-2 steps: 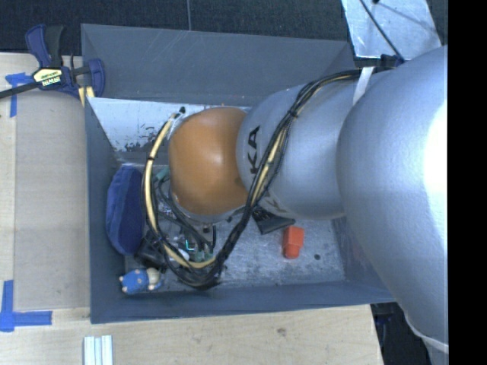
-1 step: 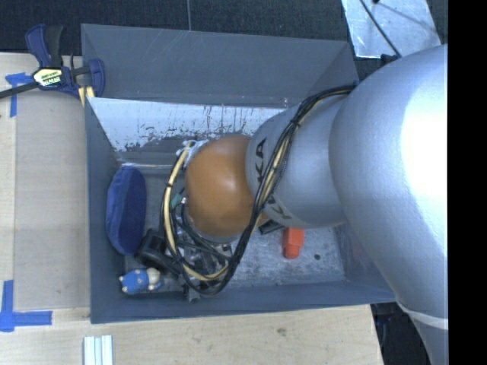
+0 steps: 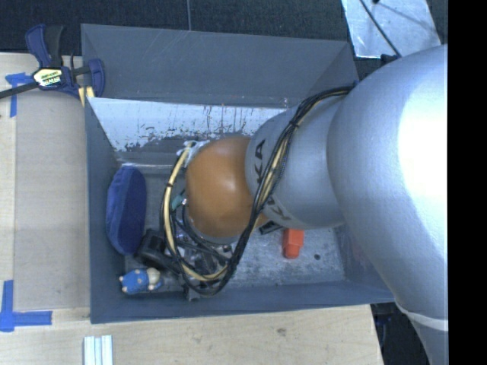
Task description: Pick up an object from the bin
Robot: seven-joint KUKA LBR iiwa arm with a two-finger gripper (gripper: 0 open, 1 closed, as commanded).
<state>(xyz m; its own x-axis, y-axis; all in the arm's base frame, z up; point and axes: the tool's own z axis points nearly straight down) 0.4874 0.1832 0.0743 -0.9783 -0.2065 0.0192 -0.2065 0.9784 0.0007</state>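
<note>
My gripper (image 3: 196,260) is low in the bin's front-left part, its dark body showing under the wrist. A black block-like thing (image 3: 151,246) lies just left of it. A small blue and cream toy figure (image 3: 138,281) lies at the front-left corner, a little below and left of the gripper. A dark blue oval pad (image 3: 126,207) stands along the left wall. Whatever lies directly under the gripper is hidden by the wrist.
A small orange piece (image 3: 293,243) lies on the bin floor to the right of the gripper, near the arm. The big arm covers the bin's right half. The bin walls slope up close on the left and front.
</note>
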